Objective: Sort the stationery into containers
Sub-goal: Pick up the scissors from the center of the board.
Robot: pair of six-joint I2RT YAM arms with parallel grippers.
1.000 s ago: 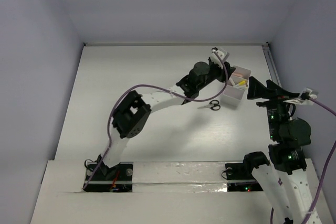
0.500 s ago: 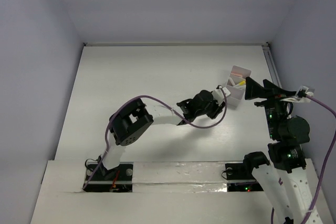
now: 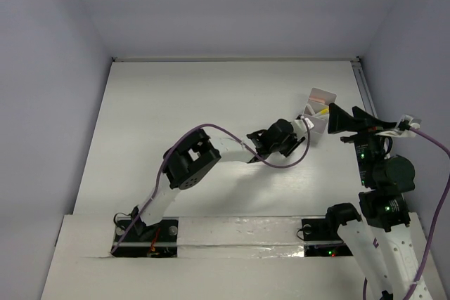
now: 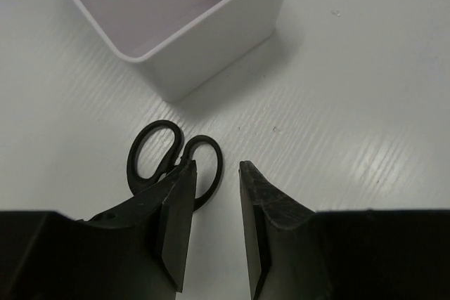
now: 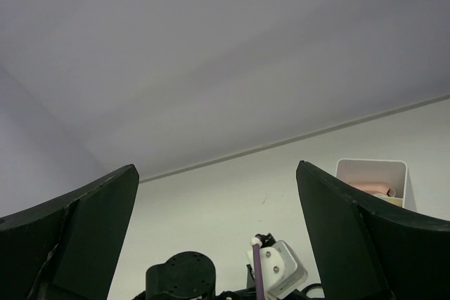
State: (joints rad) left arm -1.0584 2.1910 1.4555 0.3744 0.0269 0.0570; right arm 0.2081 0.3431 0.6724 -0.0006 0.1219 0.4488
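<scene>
Small black-handled scissors (image 4: pixel 171 162) lie flat on the table just in front of the white container (image 4: pixel 211 40). My left gripper (image 4: pixel 216 168) is low over them with its jaws a narrow gap apart. Its left finger (image 4: pixel 176 216) covers the joint of the handles, and part of one handle loop shows between the fingers. In the top view the left gripper (image 3: pixel 290 140) hides the scissors beside the container (image 3: pixel 318 124), which holds yellow-ended stationery (image 3: pixel 322 112). My right gripper (image 5: pixel 216 166) is wide open and empty, raised at the right (image 3: pixel 349 120).
A pinkish-orange object lies inside the container's far part. The left arm's purple cable (image 3: pixel 281 161) loops over the table near the gripper. A rail (image 3: pixel 365 89) runs along the table's right edge, close to the container.
The left arm has come down from above the container to the table beside it, over the scissors, and its jaws have narrowed. The right arm has barely moved.
</scene>
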